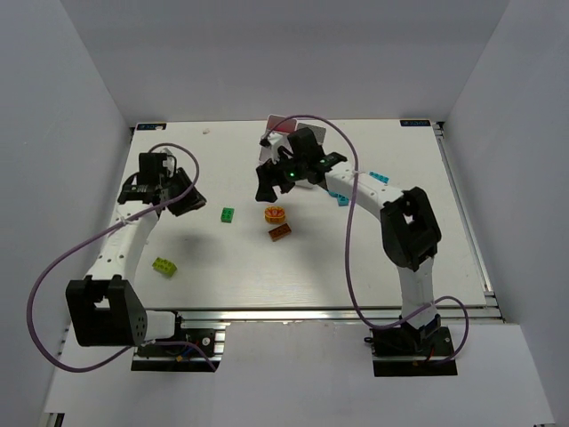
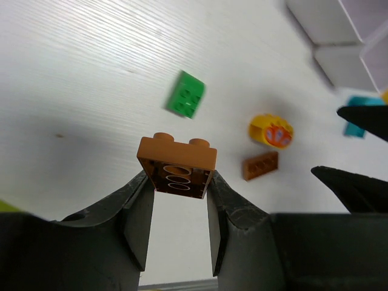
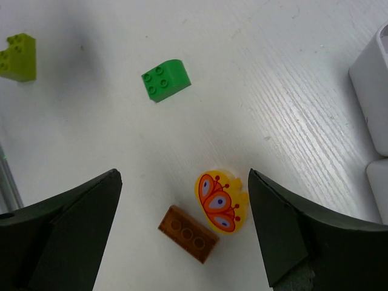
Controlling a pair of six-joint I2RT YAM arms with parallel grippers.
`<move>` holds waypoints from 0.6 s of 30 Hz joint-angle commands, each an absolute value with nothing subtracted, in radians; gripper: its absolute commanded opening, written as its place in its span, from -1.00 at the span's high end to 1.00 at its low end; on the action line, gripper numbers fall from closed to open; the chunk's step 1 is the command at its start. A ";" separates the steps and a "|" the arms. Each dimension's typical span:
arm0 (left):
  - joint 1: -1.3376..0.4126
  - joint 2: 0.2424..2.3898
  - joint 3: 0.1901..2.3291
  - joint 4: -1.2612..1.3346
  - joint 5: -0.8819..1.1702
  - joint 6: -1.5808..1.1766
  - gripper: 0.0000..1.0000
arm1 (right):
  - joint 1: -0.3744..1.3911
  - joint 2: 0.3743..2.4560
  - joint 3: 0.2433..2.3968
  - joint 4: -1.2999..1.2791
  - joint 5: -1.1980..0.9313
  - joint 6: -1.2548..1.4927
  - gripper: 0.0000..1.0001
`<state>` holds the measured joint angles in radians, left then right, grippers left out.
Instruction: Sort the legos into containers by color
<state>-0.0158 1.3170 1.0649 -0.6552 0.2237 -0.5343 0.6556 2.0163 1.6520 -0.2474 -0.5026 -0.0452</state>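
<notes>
Left end effector pinches a brown brick by its flat sides, above the bench, left side. Right end effector gapes wide over a yellow brick, mid-bench. Bricks look light, rigid, slick.

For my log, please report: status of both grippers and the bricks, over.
Left gripper shut on orange-brown brick, off the table. Right gripper open, empty, over yellow butterfly piece and loose brown brick. Right arm close to containers, maybe in the way.

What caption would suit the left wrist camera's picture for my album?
Left gripper pinching an orange-brown plastic brick over a white table where a green plastic brick lies.
</notes>
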 commanded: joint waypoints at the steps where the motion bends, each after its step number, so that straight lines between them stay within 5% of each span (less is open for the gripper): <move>1: -0.006 1.295 1.135 -0.807 -0.001 -0.503 1.00 | 0.721 2.046 1.755 -0.301 -0.343 0.055 -0.79; 9: -0.002 1.161 1.103 -0.842 -0.185 -0.558 1.00 | 0.928 2.184 1.985 -0.339 0.099 0.264 -0.74; 14: -0.002 1.057 1.092 -0.887 -0.227 -0.571 1.00 | 0.972 2.232 1.985 -0.330 0.195 0.420 -0.44; 17: -0.002 1.026 1.077 -0.907 -0.236 -0.574 1.00 | 0.980 2.276 1.994 -0.322 0.232 0.465 -0.58; 18: -0.002 1.006 1.071 -0.911 -0.239 -0.577 1.00 | 0.982 2.287 2.000 -0.315 0.236 0.459 -0.79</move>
